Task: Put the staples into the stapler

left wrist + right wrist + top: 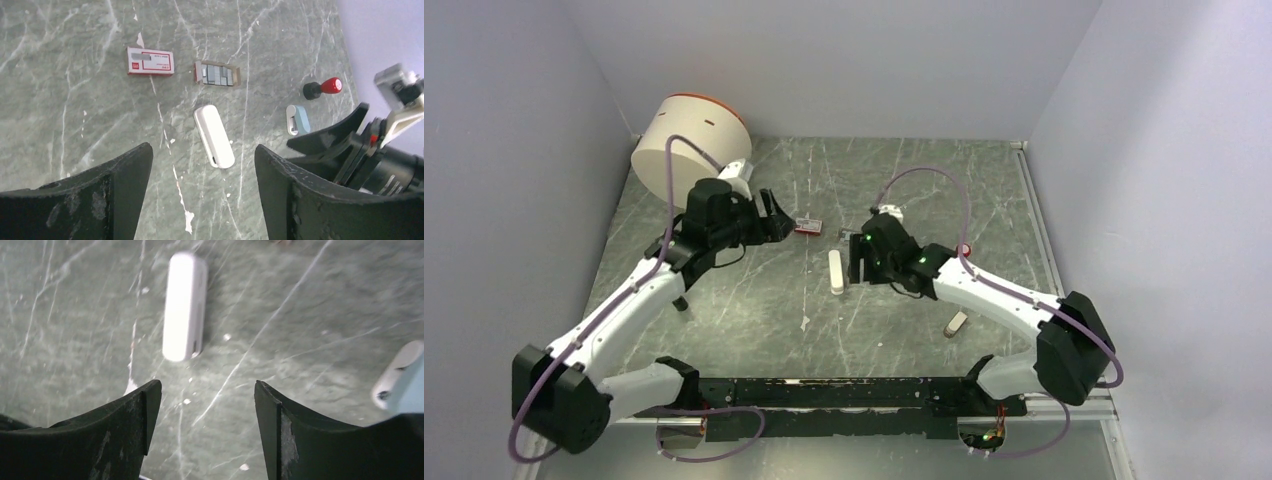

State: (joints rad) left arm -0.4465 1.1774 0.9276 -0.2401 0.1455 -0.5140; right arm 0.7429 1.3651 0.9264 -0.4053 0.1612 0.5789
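A: What is seen on the left?
B: A white round tub (689,145) is set at the table's (924,180) far left corner. Next, the left pincer (202,150) is spread wide and nothing is gripped
A: Where are the staples?
B: The staples (150,61) are laid flat just past that pincer. To their right, an open cardboard tray (217,74) of grey strips is seen, apart from them
A: And the stapler?
B: The stapler (214,136) is laid flat mid-table, nearer than the tray, touched by neither pincer
A: The right side?
B: The right pincer (207,390) is partly open, empty, just beside the stapler. Further right, a red-capped knob (322,88) and a blue-white piece (298,120) are seen
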